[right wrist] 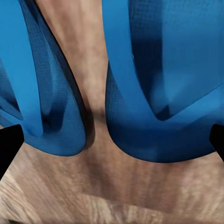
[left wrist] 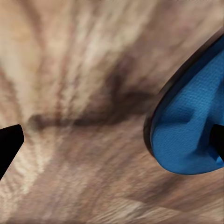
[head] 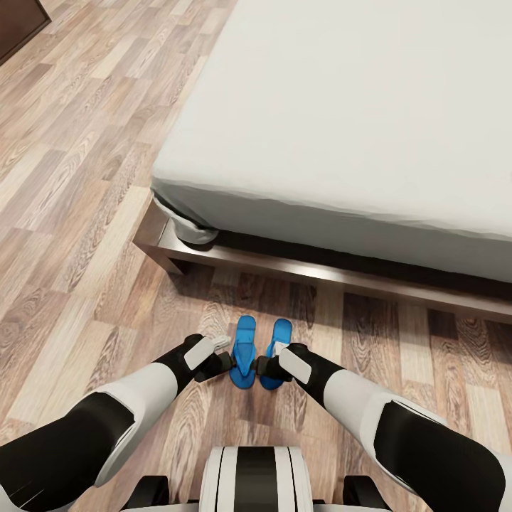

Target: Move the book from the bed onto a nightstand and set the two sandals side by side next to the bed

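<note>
Sandals lie as a pair on the wood-plank floor [head: 85, 178], heels toward the bed [head: 341, 128], parallel with a narrow strip of floor between them, just off the bed's dark frame near its corner; that placement looks like the side-by-side arrangement the task wants. Going left to right from that pair: the left end effector [head: 226, 363] sits low at the toe of the left sandal [head: 244, 350], and its wrist view shows dark fingertips [left wrist: 8, 144] spread wide with only floor and the sandal's rounded blue toe between them, so it reads as released. The right sandal [head: 274, 352] has the right end effector [head: 262, 367] at its toe; in the right wrist view its fingertips [right wrist: 9, 144] stand apart at either edge, both sandals beyond them, gripping nothing. Both arms seem to be finishing alignment or ready to pull away. Each sandal is flat, bright blue, with a finely pebbled sole and thin smooth thong straps; the mattress is plain off-white, softly rounded at its edge. No book can be seen on the visible mattress.
</note>
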Controlling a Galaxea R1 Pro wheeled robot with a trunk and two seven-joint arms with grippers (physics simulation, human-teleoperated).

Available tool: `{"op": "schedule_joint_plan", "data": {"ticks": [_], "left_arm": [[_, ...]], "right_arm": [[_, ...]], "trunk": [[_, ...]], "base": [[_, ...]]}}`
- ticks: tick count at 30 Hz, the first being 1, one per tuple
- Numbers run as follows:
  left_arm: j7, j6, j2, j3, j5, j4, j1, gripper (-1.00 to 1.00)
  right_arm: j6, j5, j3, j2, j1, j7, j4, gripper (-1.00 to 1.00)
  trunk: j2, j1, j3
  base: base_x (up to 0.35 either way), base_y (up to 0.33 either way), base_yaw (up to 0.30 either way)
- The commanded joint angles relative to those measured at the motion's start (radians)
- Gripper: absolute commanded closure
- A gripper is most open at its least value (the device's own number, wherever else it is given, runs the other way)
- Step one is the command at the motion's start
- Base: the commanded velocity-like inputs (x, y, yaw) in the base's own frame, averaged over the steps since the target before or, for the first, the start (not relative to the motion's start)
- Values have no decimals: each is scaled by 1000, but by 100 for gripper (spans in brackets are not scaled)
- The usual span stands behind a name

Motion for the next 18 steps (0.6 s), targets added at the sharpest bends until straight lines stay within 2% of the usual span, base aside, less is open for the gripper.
{"op": "schedule_joint_plan", "data": {"ticks": [1, 18], "left_arm": [[8, 3, 0, -7, 11, -2, 0, -100], [8, 3, 0, -7, 11, -2, 0, -100]], "right_arm": [[2, -6, 4, 0, -1, -6, -1, -100], [2, -6, 4, 0, -1, -6, -1, -100]], "trunk": [[0, 0, -1], [4, -8, 65]], "base": [[0, 0, 0], [0, 0, 0]]}}
